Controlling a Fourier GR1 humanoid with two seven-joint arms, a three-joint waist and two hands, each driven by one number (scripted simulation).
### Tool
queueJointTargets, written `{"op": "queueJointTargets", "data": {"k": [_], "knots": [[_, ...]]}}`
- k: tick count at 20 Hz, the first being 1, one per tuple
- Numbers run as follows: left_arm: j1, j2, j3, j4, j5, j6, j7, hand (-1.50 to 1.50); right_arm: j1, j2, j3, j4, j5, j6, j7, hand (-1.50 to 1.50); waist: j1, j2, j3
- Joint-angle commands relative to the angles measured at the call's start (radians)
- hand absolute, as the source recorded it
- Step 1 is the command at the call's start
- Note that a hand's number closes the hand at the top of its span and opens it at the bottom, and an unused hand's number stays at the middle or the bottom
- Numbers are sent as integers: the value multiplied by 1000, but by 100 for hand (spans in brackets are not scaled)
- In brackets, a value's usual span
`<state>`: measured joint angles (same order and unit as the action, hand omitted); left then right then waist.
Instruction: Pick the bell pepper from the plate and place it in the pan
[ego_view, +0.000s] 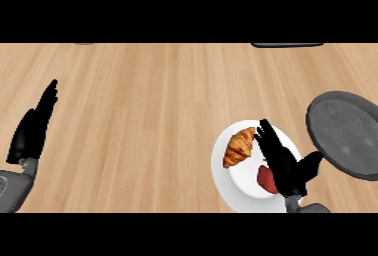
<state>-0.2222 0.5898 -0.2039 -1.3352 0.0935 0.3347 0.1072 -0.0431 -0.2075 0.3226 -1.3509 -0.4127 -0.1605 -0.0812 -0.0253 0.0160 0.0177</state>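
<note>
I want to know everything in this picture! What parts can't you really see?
- Bell pepper, head view: mostly hidden under the right hand; only a red patch shows on the plate.
- Pan: cut off by the right edge; no handle in sight.
- Croissant: its right end is covered by the fingers.
- Two dark things at the top edge: cut off, too little to name.
- Left hand: seen edge-on, resting at left.

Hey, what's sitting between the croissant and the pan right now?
In the head view, the right hand lies between the croissant and the pan, over the white plate.
</note>
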Motion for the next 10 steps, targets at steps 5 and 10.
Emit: {"op": "queueJointTargets", "data": {"k": [5,10], "knots": [[7,-207,-55,-155,101,-29,-121,0,-55,-154,-59,-242,83,125,-252,150,-6,-41,-20],[87,-296,-67,-175,162,-46,-199,0,239,-265,-208,-290,185,-29,-436,-150,-47,-31,-19]]}}
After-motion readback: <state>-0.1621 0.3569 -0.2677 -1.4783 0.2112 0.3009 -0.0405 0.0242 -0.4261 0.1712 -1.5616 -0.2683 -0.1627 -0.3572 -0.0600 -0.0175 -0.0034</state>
